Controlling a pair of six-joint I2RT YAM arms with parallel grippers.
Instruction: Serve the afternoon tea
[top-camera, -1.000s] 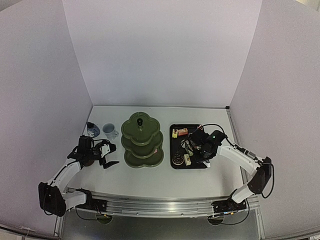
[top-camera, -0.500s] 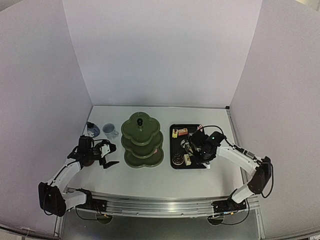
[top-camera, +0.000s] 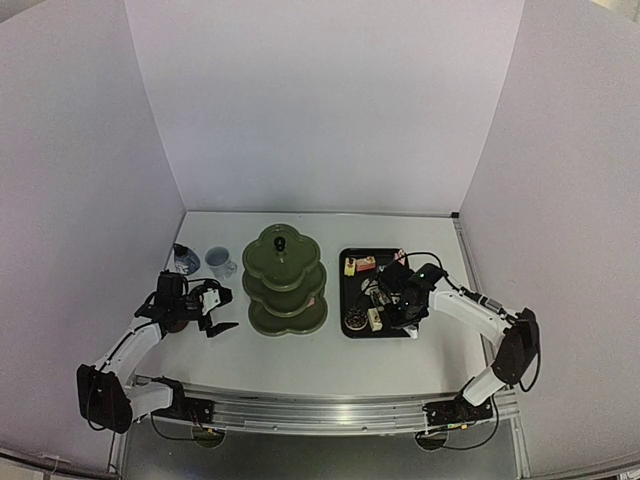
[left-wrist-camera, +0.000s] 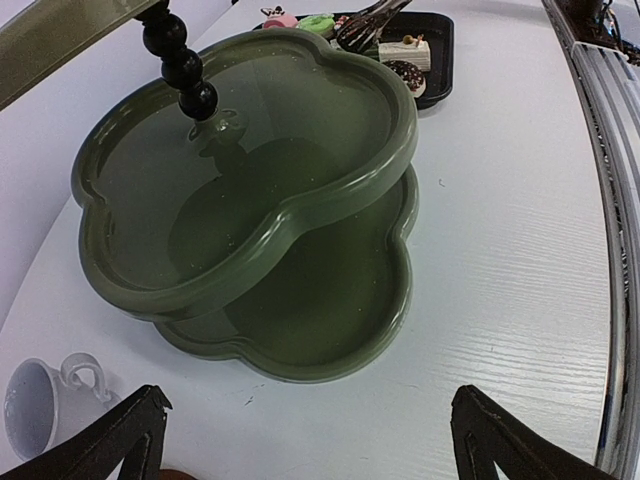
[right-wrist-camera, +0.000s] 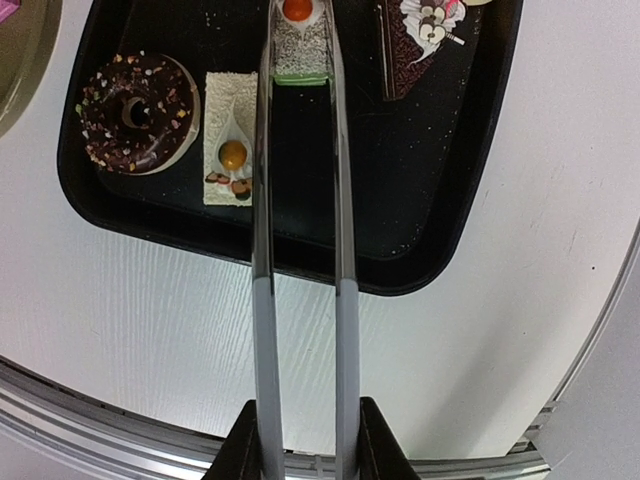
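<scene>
The olive-green three-tier stand (top-camera: 283, 280) stands mid-table and fills the left wrist view (left-wrist-camera: 250, 200). My left gripper (top-camera: 215, 310) (left-wrist-camera: 305, 440) hovers open just left of it, holding nothing. My right gripper (top-camera: 405, 300) (right-wrist-camera: 303, 440) is shut on metal tongs (right-wrist-camera: 300, 250). The tongs' tips lie against both sides of a green cake with an orange top (right-wrist-camera: 300, 50) on the black tray (right-wrist-camera: 460, 220). A chocolate doughnut (right-wrist-camera: 138, 100), a white cake (right-wrist-camera: 232, 138) and a chocolate slice (right-wrist-camera: 415, 40) lie beside it. Two bluish cups (top-camera: 218, 262) (top-camera: 186, 260) stand left of the stand.
The tray (top-camera: 400, 330) sits right of the stand, close to the right arm. A small pink piece (top-camera: 313, 300) lies on the stand's bottom tier. One cup (left-wrist-camera: 40, 405) is close to my left finger. White walls enclose the table on three sides.
The right arm has shifted slightly left over the tray with the tongs. The left arm has stayed put and open.
</scene>
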